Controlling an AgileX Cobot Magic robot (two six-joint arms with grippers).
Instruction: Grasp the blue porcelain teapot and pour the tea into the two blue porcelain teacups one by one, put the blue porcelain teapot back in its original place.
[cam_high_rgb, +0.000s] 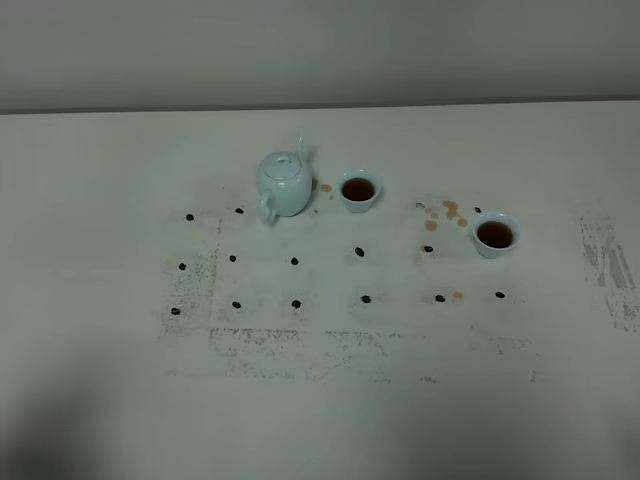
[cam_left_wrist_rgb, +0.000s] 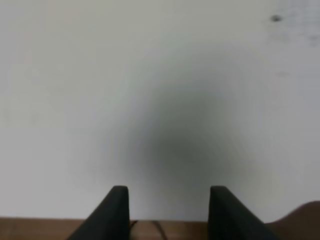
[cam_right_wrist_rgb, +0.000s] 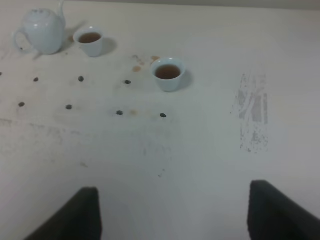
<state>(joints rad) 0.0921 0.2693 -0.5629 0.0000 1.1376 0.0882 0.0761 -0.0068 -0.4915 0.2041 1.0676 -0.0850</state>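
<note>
White tabletop (cam_high_rgb: 120, 400) bears teapot (cam_high_rgb: 284, 183) beside two filled teacups (cam_high_rgb: 358, 190); left gripper (cam_left_wrist_rgb: 169, 200) and right gripper (cam_right_wrist_rgb: 172, 210) spread, empty.

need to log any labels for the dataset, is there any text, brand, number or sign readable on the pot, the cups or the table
None: no view shows readable text.
Teapot: plain pale blue, no mark visible.
Two cups: plain, no mark visible.
Table: only dark dots, scuffs and brown stains, no letters.
</note>
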